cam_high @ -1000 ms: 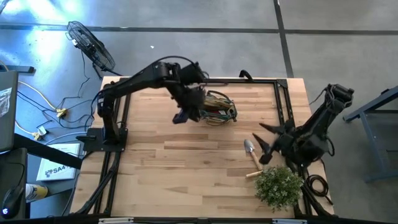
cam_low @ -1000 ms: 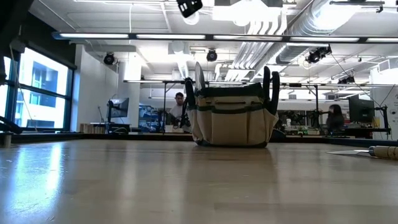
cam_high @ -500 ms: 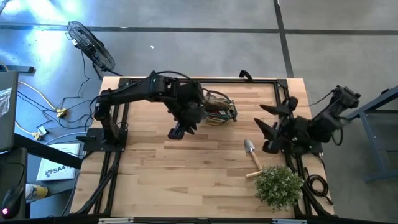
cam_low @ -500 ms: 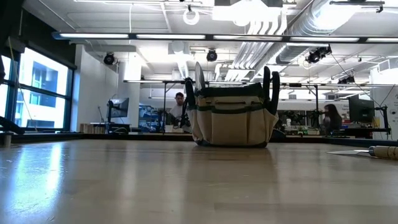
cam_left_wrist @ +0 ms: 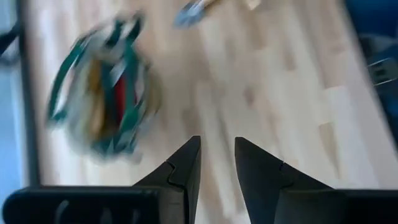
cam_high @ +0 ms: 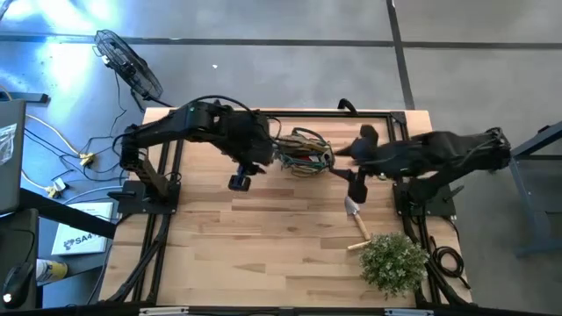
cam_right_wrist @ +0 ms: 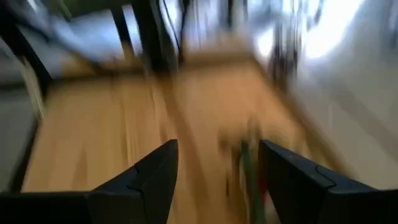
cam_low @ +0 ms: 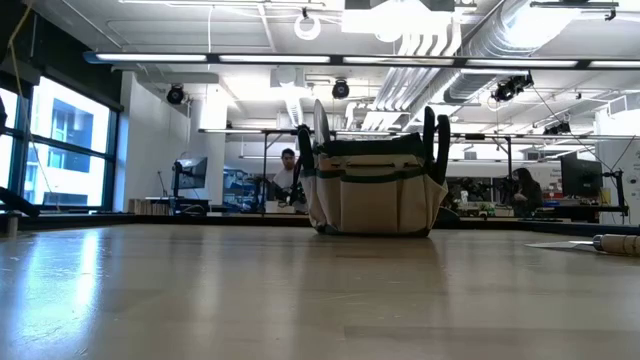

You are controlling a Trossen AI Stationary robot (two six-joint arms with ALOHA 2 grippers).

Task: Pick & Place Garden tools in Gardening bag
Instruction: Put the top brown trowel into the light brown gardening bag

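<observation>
Wooden table (cam_high: pixel 263 237), two dark arms flanking the gardening bag (cam_high: pixel 305 151).

On the left, the left end effector (cam_high: pixel 240 182) hangs over bare boards just beside the bag; its wrist view shows the two fingers (cam_left_wrist: pixel 186 165) parted by a narrow gap with nothing between them. The olive-tan bag stands upright near the table's far edge, tool handles and something red, blurred but probably the glove, inside it. Right of the bag, the right end effector (cam_high: pixel 354 188) hangs above the blade end of a trowel (cam_high: pixel 356 218) that lies flat on the table, pale handle pointing toward the bushy green plant (cam_high: pixel 393 262) at the near right corner; its fingers (cam_right_wrist: pixel 152 171) stand well apart and empty.
</observation>
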